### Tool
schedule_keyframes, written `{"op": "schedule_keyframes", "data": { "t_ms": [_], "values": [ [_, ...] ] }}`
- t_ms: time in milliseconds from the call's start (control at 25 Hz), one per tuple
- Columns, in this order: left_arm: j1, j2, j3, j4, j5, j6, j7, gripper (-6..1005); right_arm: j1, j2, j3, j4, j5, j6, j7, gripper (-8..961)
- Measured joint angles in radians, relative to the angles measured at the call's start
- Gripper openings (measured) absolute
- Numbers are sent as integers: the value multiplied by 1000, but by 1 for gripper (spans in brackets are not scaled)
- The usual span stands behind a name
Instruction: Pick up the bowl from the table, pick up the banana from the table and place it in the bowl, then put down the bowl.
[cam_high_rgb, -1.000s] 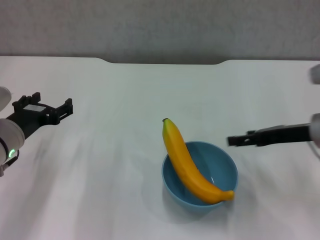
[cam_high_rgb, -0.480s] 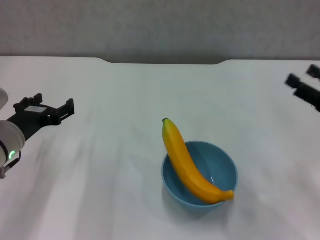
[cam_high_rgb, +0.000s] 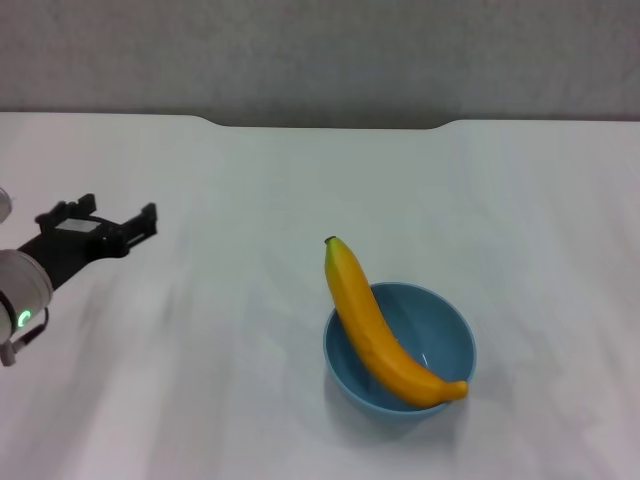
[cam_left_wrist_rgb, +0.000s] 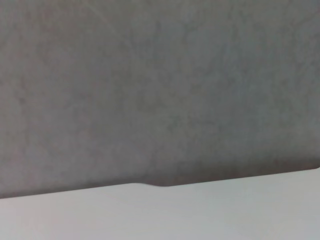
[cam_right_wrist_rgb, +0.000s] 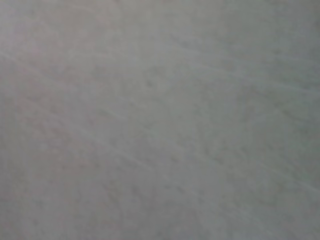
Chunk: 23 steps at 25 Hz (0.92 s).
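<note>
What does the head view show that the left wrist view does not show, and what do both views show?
Only the head view shows the banana lying in the bowl, its stem end over the rim, and the left gripper above the table's left side, apart from both. The left wrist view shows nothing that the head view lacks. Both show the white table with its notched far edge and the grey wall behind it.

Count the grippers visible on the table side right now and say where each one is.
1: the left gripper hangs over the table's left side, far from the bowl and banana. The right gripper is out of view.
</note>
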Motion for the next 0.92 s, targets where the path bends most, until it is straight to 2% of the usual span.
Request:
{"op": "schedule_keyframes", "data": {
  "t_ms": [240, 360, 480, 600, 640, 920],
  "values": [
    [0, 0, 0, 58, -104, -123, 37, 894, -5, 3, 12, 78, 138, 82, 0, 892],
    [-11, 0, 2, 114, -203, -202, 98, 894, 19, 3, 16, 112, 177, 206, -2, 892],
    [-16, 0, -4, 163, -273, -324, 122, 894, 48, 3, 6, 112, 138, 319, -11, 892],
    [-19, 1, -10, 187, -314, -397, 138, 894, 59, 3, 5, 113, 105, 331, -13, 892],
    [-24, 1, -10, 211, -355, -458, 139, 894, 65, 4, 5, 115, 86, 333, -16, 892],
    [-36, -3, 12, 289, -531, -507, 45, 894, 132, 7, 24, 190, 23, 365, -120, 892]
  ]
}}
